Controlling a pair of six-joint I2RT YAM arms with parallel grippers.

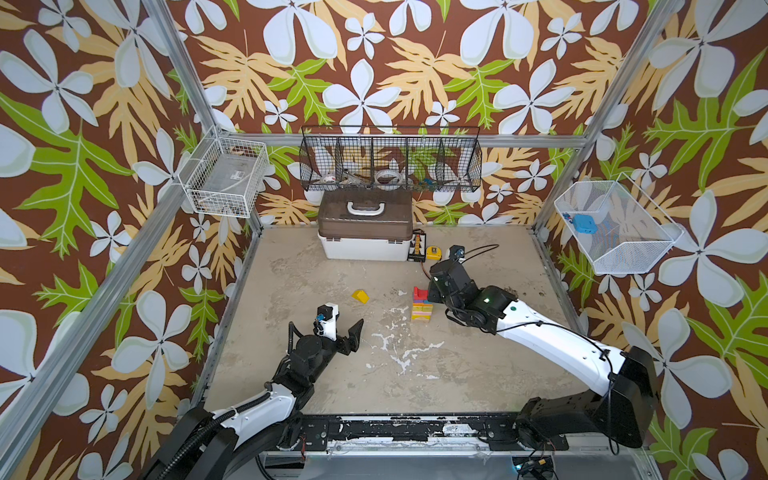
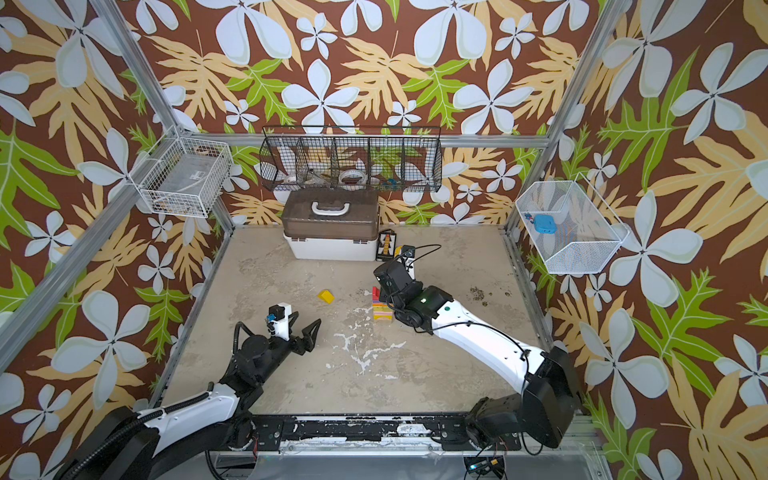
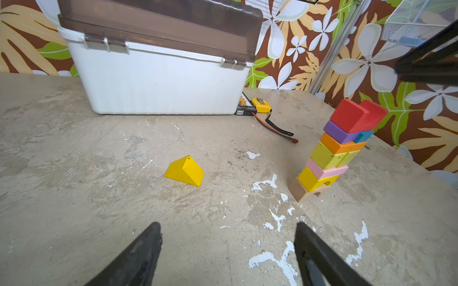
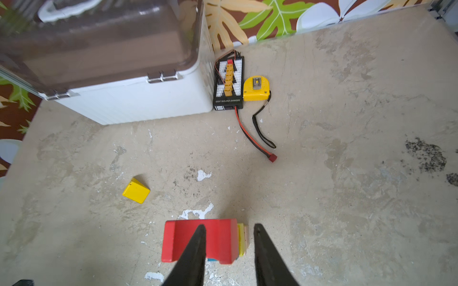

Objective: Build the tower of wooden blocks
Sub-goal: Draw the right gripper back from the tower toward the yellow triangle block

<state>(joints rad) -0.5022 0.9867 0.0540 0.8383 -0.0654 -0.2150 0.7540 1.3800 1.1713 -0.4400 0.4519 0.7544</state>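
The tower point(image 1: 422, 306) point(image 2: 381, 307) stands right of centre on the table. In the left wrist view the tower point(image 3: 332, 158) rises from a plain wood arch through yellow, pink, yellow-green, orange and purple-teal blocks to a red arch point(image 3: 354, 116). My right gripper point(image 4: 230, 225) hangs just over the red arch point(image 4: 218, 237), open. One finger lies across the arch, the other stands clear beside it. In both top views the right wrist hides those fingers. A yellow roof-shaped block point(image 1: 360, 296) point(image 3: 184, 170) point(image 4: 136, 190) lies alone to the tower's left. My left gripper point(image 2: 306, 319) point(image 3: 228, 224) is open and empty, nearer the front than that block.
A white box with a brown lid point(image 1: 365, 245) point(image 4: 128, 99) stands at the back. Beside it lie a black connector board point(image 4: 229, 84) with a red-black lead and a yellow tape measure point(image 4: 256, 88). Wire baskets point(image 1: 390, 160) hang on the walls.
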